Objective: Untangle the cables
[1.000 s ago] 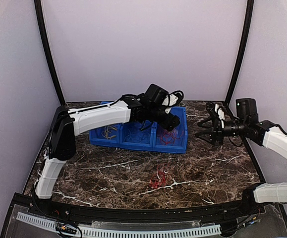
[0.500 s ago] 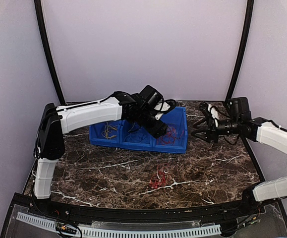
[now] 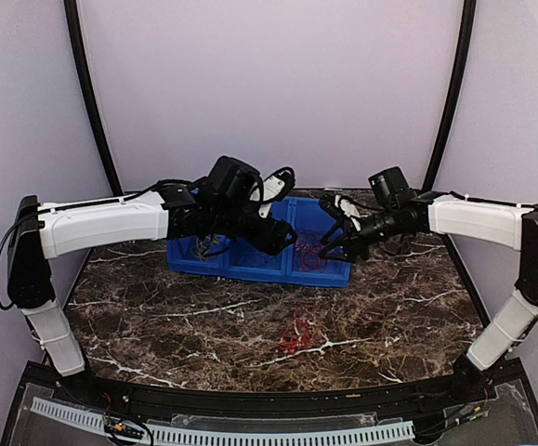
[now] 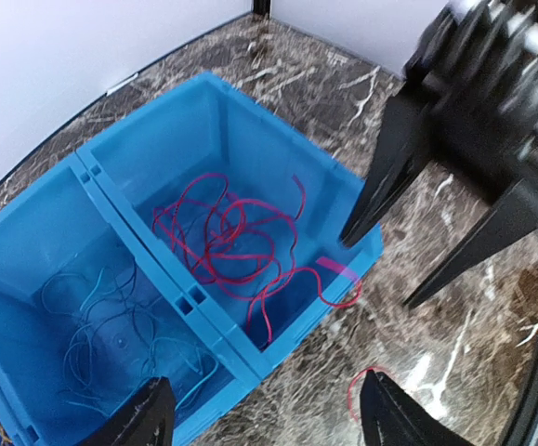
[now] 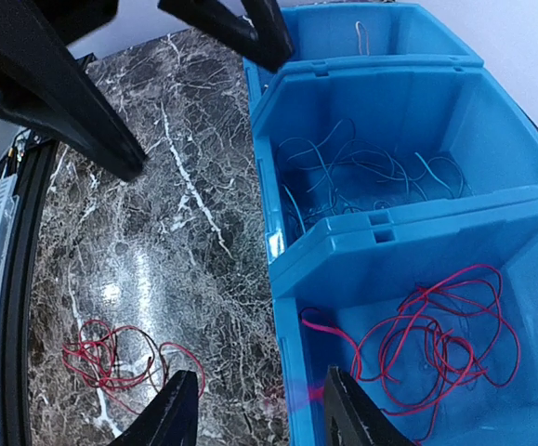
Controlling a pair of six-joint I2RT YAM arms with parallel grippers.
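A robot lab test cell: plain pale walls, black frame poles, marble-patterned tabletop.

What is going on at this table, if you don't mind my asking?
The left gripper and right gripper hover open and empty over a blue divided bin. Its end compartment holds red cables, the middle one blue cables. One red tangle lies loose on the marble table, untouched.

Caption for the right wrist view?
Open right pincer over bin of red wires, blue wires; loose red wires on table.
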